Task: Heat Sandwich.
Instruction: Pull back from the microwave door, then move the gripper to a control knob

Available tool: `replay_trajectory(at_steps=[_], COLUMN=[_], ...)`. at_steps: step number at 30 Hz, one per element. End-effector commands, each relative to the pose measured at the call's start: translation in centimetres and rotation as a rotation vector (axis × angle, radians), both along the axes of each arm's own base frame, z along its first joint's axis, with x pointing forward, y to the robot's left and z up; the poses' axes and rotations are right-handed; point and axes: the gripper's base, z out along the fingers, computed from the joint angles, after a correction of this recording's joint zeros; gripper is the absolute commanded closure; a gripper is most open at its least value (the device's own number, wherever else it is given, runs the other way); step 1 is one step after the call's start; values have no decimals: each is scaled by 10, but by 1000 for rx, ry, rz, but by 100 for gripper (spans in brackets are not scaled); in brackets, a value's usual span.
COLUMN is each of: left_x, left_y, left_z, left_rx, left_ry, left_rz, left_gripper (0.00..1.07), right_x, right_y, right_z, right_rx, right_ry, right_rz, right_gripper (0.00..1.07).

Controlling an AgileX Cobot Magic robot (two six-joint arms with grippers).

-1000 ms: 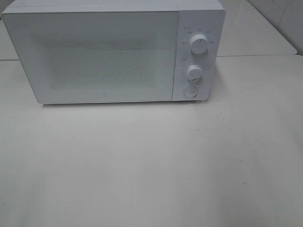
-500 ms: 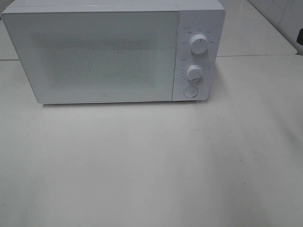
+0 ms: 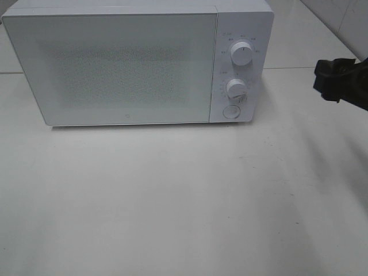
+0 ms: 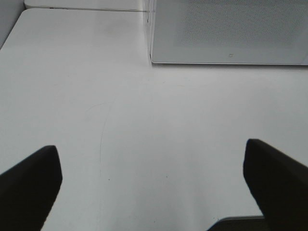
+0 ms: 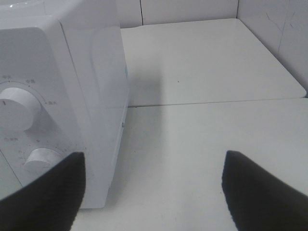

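Note:
No sandwich shows in any view. The white microwave (image 3: 115, 63) stands at the back of the table with its door closed. My right gripper (image 3: 329, 80) reaches in from the right edge, level with the control panel and apart from it. In the right wrist view the right gripper (image 5: 151, 192) is open and empty, with the microwave's (image 5: 62, 72) right side and knobs just ahead. My left gripper (image 4: 151, 187) is open and empty over bare table, and the microwave's lower front corner (image 4: 226, 48) lies ahead of it. The left arm is outside the exterior high view.
The panel carries an upper knob (image 3: 241, 53), a lower knob (image 3: 236, 88) and a round button (image 3: 231, 112). The white table (image 3: 172, 195) spreads in front of the microwave. A seam in the tabletop (image 5: 216, 102) runs behind the right side, near a tiled wall (image 5: 284, 33).
The right gripper has come into the exterior high view from the right edge, moving left toward the microwave's control side. The microwave has not moved.

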Motion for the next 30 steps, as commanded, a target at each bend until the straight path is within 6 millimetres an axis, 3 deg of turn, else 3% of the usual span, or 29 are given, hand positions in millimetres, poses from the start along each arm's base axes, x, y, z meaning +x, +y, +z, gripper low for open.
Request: replay_trajectory(at_steps=[1,4,18,30], left_x=[-3,-3,-3,-3], left_y=[0,0,0,0], left_z=[0,0,0,0], left_rx=[-7,-7,-7,-7], left_ry=[-26,-26,-26,-26], left_rz=[8,8,8,8], left_gripper=[10,10,10,10], right_x=[1,2,-11,-12], right_y=[7,27,77,116], right_z=[-2,-11,-42,-53], right_rx=[-39,-69,-61,-67], right_ry=[-45,-67,-50,-30], right_rz=[-15,-4,-15,41], right_gripper=[31,31,31,31])
